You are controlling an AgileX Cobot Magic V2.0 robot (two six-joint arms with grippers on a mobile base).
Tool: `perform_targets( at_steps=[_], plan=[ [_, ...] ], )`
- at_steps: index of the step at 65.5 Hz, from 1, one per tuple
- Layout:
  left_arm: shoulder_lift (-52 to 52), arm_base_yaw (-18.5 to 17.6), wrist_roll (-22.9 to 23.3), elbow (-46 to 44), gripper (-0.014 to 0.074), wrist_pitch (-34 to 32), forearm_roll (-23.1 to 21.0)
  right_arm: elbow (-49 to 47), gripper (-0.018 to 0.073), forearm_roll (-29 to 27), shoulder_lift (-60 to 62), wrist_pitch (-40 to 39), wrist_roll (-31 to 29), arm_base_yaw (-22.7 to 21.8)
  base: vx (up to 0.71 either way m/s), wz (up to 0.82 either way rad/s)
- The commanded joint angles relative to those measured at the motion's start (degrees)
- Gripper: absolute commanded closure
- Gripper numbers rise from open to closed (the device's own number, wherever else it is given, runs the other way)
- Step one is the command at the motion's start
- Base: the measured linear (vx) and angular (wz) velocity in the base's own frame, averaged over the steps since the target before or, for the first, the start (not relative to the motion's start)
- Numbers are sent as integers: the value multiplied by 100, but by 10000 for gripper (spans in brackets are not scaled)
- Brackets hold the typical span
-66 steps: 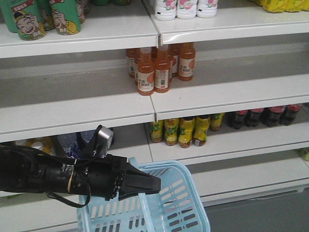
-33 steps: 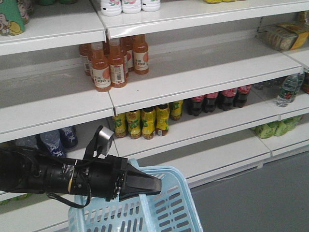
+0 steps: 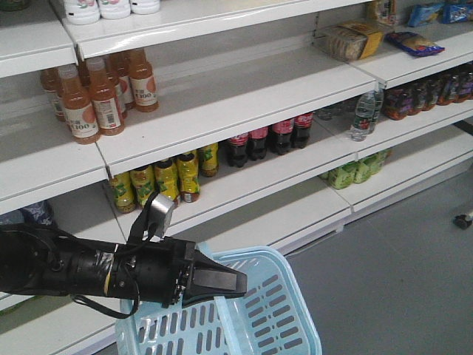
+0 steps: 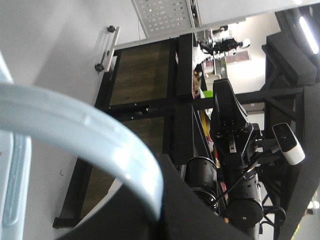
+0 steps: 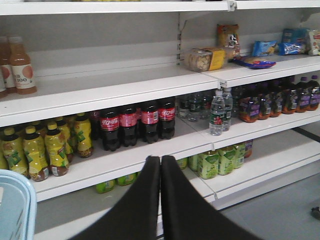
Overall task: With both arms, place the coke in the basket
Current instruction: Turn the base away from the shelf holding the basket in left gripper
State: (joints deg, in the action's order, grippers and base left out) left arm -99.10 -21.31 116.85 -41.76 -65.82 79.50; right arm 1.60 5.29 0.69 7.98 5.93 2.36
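Left tool (image 3: 238, 281) clamps basket (image 3: 275, 319) handle; open floor (image 3: 399, 251) beside basket.

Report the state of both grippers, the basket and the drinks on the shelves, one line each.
Left gripper: shut on the basket handle.
Right gripper: shut, empty.
Basket: upright, nothing visible inside.
Coke bottles: upright, capped, on the shelf.
Yellow drink bottles: upright, capped, on the shelf.
Water bottle: upright, capped, on the shelf.
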Motion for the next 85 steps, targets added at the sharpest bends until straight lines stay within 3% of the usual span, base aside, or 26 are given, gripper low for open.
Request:
perform_targets(
  at_steps=[1,85],
  plan=[
    [241,-21,-10,-104,603,-1311,-335,87,568,31,88,-429,-11,-18,-5,-33],
    [241,-21,-10,-104,603,-1311,-335,87,568,31,88,-429,-11,-18,-2,-37]
  ],
)
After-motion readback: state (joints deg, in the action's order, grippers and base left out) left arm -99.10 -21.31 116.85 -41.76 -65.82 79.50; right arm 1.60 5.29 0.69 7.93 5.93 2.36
